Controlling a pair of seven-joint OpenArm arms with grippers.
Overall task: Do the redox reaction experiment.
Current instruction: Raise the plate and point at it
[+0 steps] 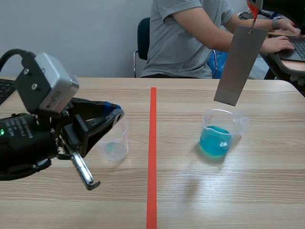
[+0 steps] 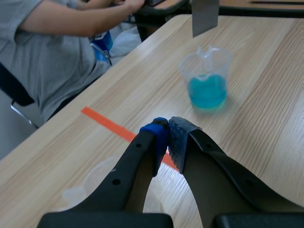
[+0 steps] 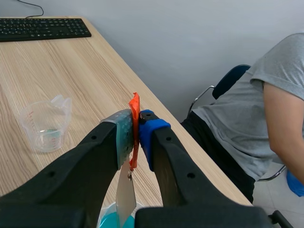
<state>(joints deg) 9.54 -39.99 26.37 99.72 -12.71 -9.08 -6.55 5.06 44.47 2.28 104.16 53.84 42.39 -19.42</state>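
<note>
A grey metal plate (image 1: pixel 239 64) hangs tilted from an orange-red tab (image 3: pixel 135 102) above the clear beaker of blue liquid (image 1: pixel 218 136). My right gripper (image 3: pixel 135 127) is shut on that tab, high over the beaker; in the scene view the tab (image 1: pixel 252 8) and a black part of the gripper show at the top edge. The plate's lower end is above the beaker's rim, apart from the liquid. My left gripper (image 1: pixel 116 112) is shut on nothing, in front of and higher than an almost empty clear beaker (image 1: pixel 114 144) left of the tape line. In the left wrist view the blue beaker (image 2: pixel 206 78) lies well ahead of the shut fingertips (image 2: pixel 161 135).
A person in a grey shirt (image 1: pixel 183 36) sits across the table, typing at a side desk (image 1: pixel 286 45). A black keyboard (image 3: pixel 42 28) lies at the table's far left corner. An orange-red tape line (image 1: pixel 152 152) divides the table.
</note>
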